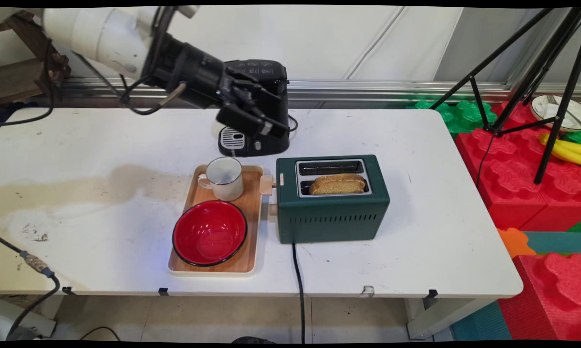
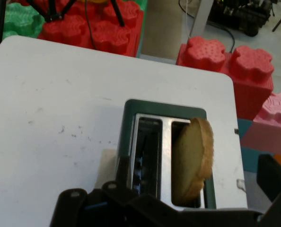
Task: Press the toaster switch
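Note:
My black gripper (image 1: 270,116) hangs above the table's back middle, in front of a black coffee machine (image 1: 266,104), open and holding nothing. A dark green toaster (image 1: 331,212) stands below and to the right of it. A slice of toast (image 1: 338,184) sticks up from the toaster's near slot; the far slot is bare. In the hand view the toaster (image 2: 131,142) lies straight ahead of the gripper (image 2: 171,191), with the toast (image 2: 193,158) in the right-hand slot. The fingers (image 2: 274,177) stand wide apart at the bottom edge.
Left of the toaster a wooden tray (image 1: 252,227) holds a white enamel mug (image 1: 224,178) and a red bowl (image 1: 210,233). The toaster's cord (image 1: 297,280) runs over the near edge. A black tripod (image 1: 532,82) and red foam blocks (image 1: 517,183) stand right of the table.

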